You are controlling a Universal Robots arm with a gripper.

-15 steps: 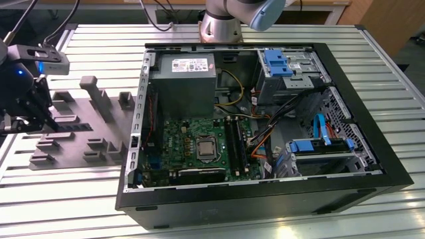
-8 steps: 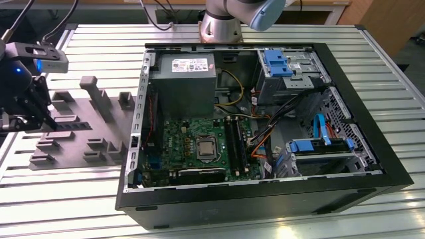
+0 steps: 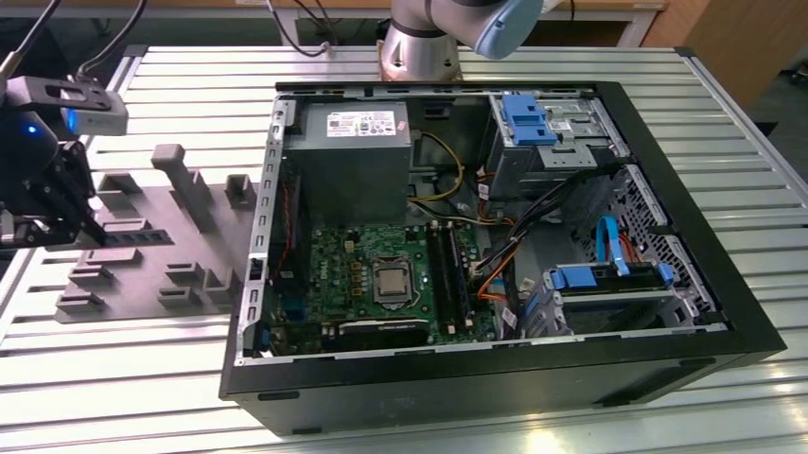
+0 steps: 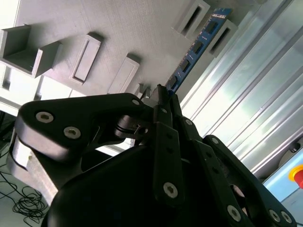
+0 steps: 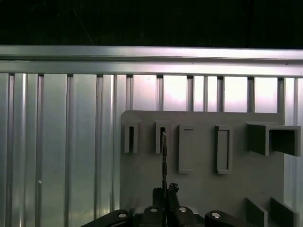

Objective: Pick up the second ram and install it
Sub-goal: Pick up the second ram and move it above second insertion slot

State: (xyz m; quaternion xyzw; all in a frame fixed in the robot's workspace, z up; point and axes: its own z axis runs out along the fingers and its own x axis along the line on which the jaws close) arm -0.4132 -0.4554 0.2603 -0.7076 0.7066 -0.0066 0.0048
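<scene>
My gripper (image 3: 61, 230) hangs at the exterior view's left, over a grey holder plate (image 3: 189, 255) on the slatted table. Its black fingers are shut on the second ram (image 4: 196, 45), a slim bluish-green stick with black chips that reaches out from the fingertips toward the plate's narrow slots (image 4: 189, 16). In the first wrist view the ram (image 5: 164, 161) shows edge-on as a thin dark line running from the gripper (image 5: 164, 193) to a slot (image 5: 162, 138). Whether its far end sits in the slot I cannot tell.
An open computer case (image 3: 505, 369) lies to the exterior view's right of the plate, with a green motherboard (image 3: 347, 260), long black memory slots (image 3: 445, 270), a grey power supply (image 3: 354, 170), cables and blue drive brackets (image 3: 524, 118). The plate carries several raised blocks (image 3: 177, 175).
</scene>
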